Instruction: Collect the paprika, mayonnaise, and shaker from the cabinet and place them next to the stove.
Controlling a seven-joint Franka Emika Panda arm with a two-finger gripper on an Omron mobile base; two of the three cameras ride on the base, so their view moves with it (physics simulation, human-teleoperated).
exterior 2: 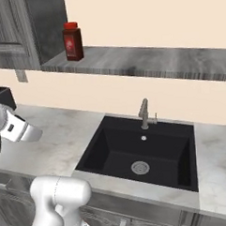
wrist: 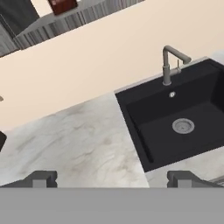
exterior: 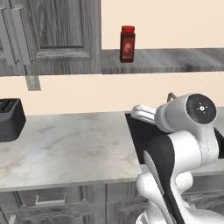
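Paprika [exterior: 127, 43] stands upright on the grey streaked shelf board [exterior: 175, 61] of the doorless cabinet, close to the shelf's front edge and just beside the panelled door unit [exterior: 61, 35] at its 9 o'clock. In the right base view the same bottle [exterior 2: 72, 41] sits at the shelf's near end, with a long bare run of board extending toward 3 o'clock. Gripper [wrist: 113, 178] hangs well below the shelf over the marble counter [wrist: 74, 140], jaws spread wide and holding nothing; both dark fingertips [wrist: 41, 178] show with clear counter between them. Black sink [wrist: 175, 127] lies at 2 o'clock from the gripper in the hand view, its left rim near the right fingertip, and the faucet [wrist: 168, 65] rises at the basin's back edge. A black toaster [exterior: 9, 119] sits at the counter's far left, well apart from the arm. Counter surface between toaster and sink is open.
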